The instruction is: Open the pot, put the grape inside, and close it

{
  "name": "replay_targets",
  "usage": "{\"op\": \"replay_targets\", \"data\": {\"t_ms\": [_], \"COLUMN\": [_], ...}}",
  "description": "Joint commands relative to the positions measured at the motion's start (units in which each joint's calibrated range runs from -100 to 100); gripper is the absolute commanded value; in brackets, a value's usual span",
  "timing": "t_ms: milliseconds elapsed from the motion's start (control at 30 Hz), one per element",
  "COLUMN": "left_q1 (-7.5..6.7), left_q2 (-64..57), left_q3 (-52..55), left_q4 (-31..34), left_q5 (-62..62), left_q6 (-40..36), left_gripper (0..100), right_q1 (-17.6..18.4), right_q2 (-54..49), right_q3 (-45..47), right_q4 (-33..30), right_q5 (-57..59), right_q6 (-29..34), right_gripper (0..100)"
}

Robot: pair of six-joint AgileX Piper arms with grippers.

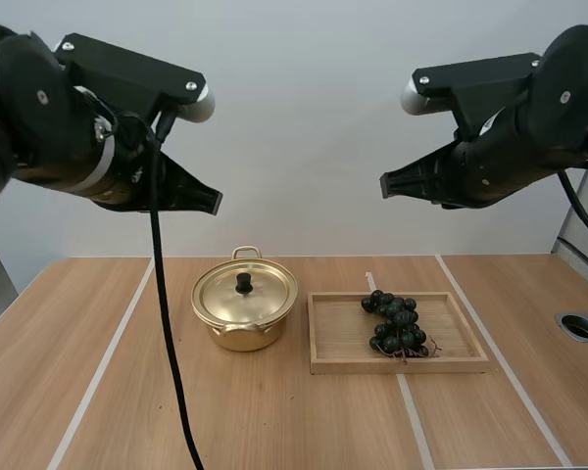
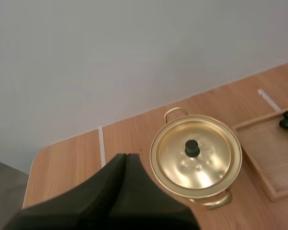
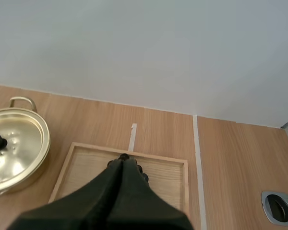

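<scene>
Left end effector [image 1: 214,202] hangs well above the pot [image 1: 243,331], off toward its left side, fingers pressed together into one dark wedge and gripping nothing. The right end effector [image 1: 384,186] hangs equally high on the pot's other side, above the wooden tray [image 1: 392,366], and is likewise closed on nothing. Nothing in the task looks started, so I judge the opening step to be the one in hand. The pot stands on the surface [image 1: 274,421] with its gold lid [image 1: 260,299] seated flat and the black knob [image 1: 244,283] upright at the centre; whatever is inside is hidden by the lid. Just beside the pot, toward the right arm, the tray holds the bunch of grapes [image 1: 397,323] near its middle, and nothing else. The next move, as I read it, calls for one end effector to spread its fingers, descend straight over the knob, pinch it and lift the lid clear, then set it down on bare surface away from the tray.
</scene>
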Motion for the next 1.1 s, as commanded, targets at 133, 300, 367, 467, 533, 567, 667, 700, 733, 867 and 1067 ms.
{"op": "replay_targets", "data": {"t_ms": [133, 300, 367, 467, 533, 567, 667, 700, 733, 867, 1067], "left_q1": [0.10, 0.10, 0.10, 0.10, 0.10, 0.10, 0.10, 0.10, 0.10, 0.10, 0.10], "left_q2": [3.1, 3.1, 3.1, 3.1, 3.1, 3.1, 3.1, 3.1, 3.1, 3.1, 3.1], "left_q3": [-0.5, -0.5, -0.5, -0.5, -0.5, -0.5, -0.5, -0.5, -0.5, -0.5, -0.5], "left_q4": [-0.9, -0.2, -0.2, -0.2, 0.1, 0.1, 0.4, 0.5, 1.1, 1.2, -2.4], "left_q5": [1.3, 1.0, 0.0, -1.4, -1.4, -2.1, -4.6, -5.3, -5.7, -9.4, -8.5], "left_q6": [1.1, 1.1, 1.1, 1.1, 2.0, 3.4, 8.2, 9.7, 10.5, 11.0, 14.8], "left_gripper": [0, 0, 0, 0, 0, 0, 0, 0, 0, 0, 25], "right_q1": [0.1, 0.1, 0.1, 0.1, 0.1, 0.1, 0.1, 0.1, 0.1, 0.1, 0.1], "right_q2": [2.9, 2.9, 2.9, 2.9, 2.9, 2.9, 2.9, 2.9, 2.9, 2.9, 2.9], "right_q3": [-0.9, -0.9, -0.9, -0.9, -0.9, -0.9, -0.9, -0.9, -0.9, -0.9, -0.9], "right_q4": [-0.3, -0.2, -0.2, -0.2, -0.2, -0.3, -0.3, -0.3, -0.3, -0.3, -0.3], "right_q5": [3.0, 2.7, 2.0, 1.8, 1.4, 1.2, 1.1, 1.1, 1.1, 0.9, -0.3], "right_q6": [-1.8, -1.4, -1.4, -1.4, -1.4, -1.6, -6.6, -8.1, -9.4, -9.7, -9.7], "right_gripper": [0, 0, 0, 0, 0, 0, 0, 0, 0, 0, 0]}}
